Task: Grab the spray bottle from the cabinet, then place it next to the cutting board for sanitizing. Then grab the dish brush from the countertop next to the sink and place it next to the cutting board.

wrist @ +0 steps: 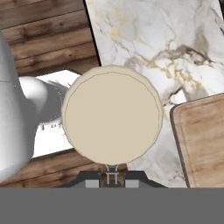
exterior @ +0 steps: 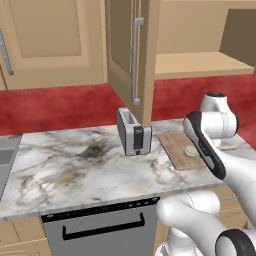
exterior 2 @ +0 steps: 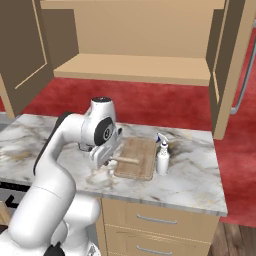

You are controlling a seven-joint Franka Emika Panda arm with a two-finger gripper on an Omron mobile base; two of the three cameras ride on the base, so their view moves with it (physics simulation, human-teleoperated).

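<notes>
- Now the gripper [wrist: 112,175], pinched on the dish brush [wrist: 112,114], hangs over the countertop's [exterior 2: 190,175] front edge.
- Spray bottle [exterior 2: 162,156] stands touching the cutting board's [exterior 2: 137,155] right edge.

Toaster [exterior: 134,132] on countertop [exterior: 75,170], cutting board [exterior: 178,148] just beside, cabinet [exterior: 200,50] door open.

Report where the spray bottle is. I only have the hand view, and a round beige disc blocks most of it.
Observer: The bottle stands upright on the counter, close beside the board, on the side away from the arm.
Operator: Say what that disc is.
Observer: It is the head of the brush. The handle sticks out from the shut gripper over the board's edge.
Operator: Check overhead.
Observer: The cabinet door hangs open above a toaster.
</notes>
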